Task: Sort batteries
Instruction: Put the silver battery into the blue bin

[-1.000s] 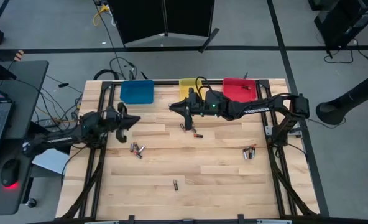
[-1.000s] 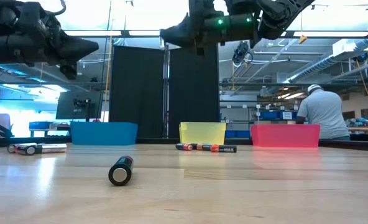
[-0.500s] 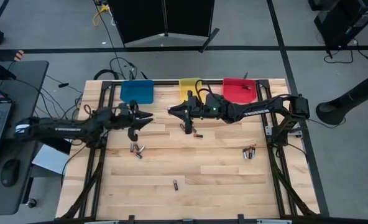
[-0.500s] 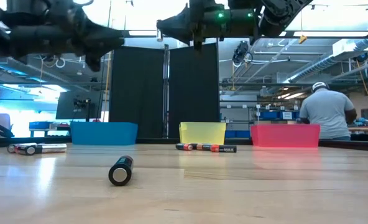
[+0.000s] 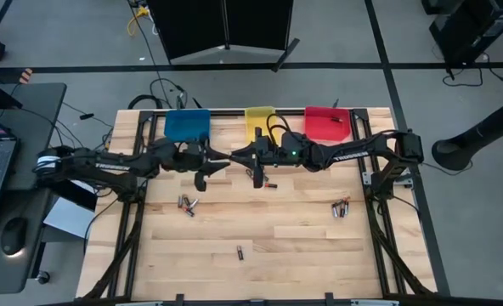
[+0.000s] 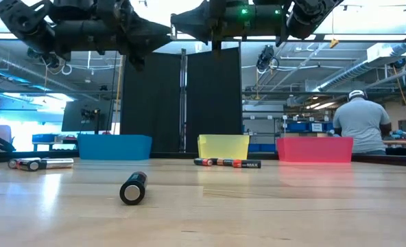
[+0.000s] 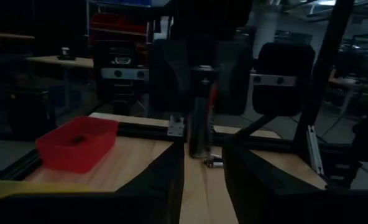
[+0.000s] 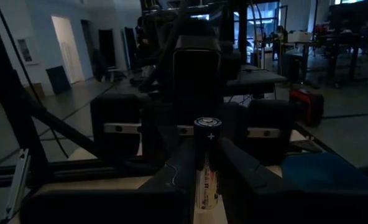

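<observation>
Battery [image 8: 204, 163] stands upright, clamped in right end effector [image 5: 256, 170].

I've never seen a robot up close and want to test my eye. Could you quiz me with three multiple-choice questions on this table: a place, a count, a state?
1. Which rectangular plastic bin sits between the other two?
A. blue
B. yellow
C. red

2. How many coloured bins are on the wooden table?
A. two
B. three
C. five

3. The right gripper is:
A. open and empty
B. shut on an upright cylindrical battery
C. resting inside a bin

Answers:
1 B: the yellow bin stands between the blue bin and the red bin.
2 B: only those three show.
3 B: its fingers clamp the battery.
</observation>
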Controlling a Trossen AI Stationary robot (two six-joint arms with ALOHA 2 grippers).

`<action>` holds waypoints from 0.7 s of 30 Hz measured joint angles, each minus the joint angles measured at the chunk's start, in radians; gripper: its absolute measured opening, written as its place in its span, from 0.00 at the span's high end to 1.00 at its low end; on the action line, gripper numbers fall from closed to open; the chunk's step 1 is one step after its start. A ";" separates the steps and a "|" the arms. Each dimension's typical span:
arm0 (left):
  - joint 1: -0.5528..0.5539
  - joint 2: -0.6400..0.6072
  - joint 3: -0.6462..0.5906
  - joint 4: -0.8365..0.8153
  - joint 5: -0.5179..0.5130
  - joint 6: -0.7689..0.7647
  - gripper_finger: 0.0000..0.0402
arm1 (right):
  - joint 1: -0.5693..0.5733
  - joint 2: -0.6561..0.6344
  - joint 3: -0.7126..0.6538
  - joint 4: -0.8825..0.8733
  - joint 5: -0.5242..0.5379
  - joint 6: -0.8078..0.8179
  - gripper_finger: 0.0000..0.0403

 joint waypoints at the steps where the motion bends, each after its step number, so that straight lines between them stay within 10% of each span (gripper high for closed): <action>1: 0.000 0.006 0.002 0.008 0.017 0.001 0.71 | 0.003 0.000 0.000 0.001 0.000 -0.003 0.86; 21: -0.006 0.117 0.060 0.105 0.117 -0.030 0.75 | 0.025 0.000 0.000 0.006 -0.004 -0.015 0.86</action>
